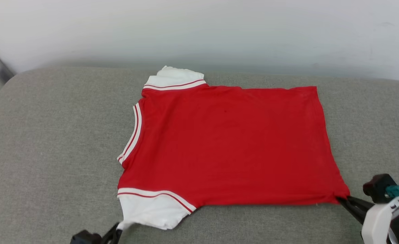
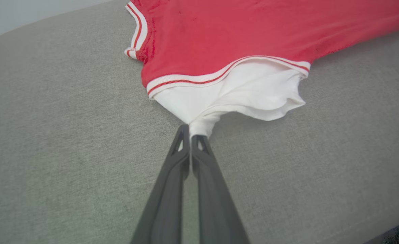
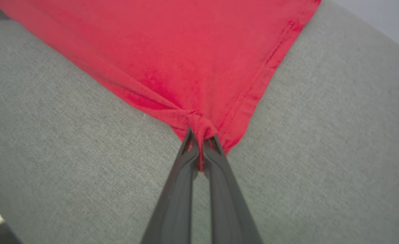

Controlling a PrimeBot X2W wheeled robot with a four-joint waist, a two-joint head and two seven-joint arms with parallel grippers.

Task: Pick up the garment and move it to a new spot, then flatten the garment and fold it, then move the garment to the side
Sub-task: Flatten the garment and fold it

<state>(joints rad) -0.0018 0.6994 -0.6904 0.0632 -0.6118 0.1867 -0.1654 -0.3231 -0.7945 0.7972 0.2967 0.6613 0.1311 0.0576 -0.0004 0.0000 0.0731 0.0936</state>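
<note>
Bright red soft-fabric T-shirt [image 1: 226, 145] spread on grey woven cushion top [image 1: 50, 152], pinched at both near corners.

Shirt lies mid-surface, collar end left, hem right, so its long axis runs left to right; far white sleeve [image 1: 174, 76] points toward the wall. Left gripper [image 2: 190, 133]: two long dark fingers closed tight on the tip of the near white sleeve [image 2: 240, 91], which bunches to a point. Right gripper [image 3: 201, 137]: clamped on the near right hem corner [image 3: 203, 125], cloth puckered there. Both claws sit at the near edge; all the cloth lies beyond them, toward the far side. Judgement: flattening looks about done, fold next. Near edge likely goes across the long axis to the far edge, each arm nearer its own end, lifting together.
</note>
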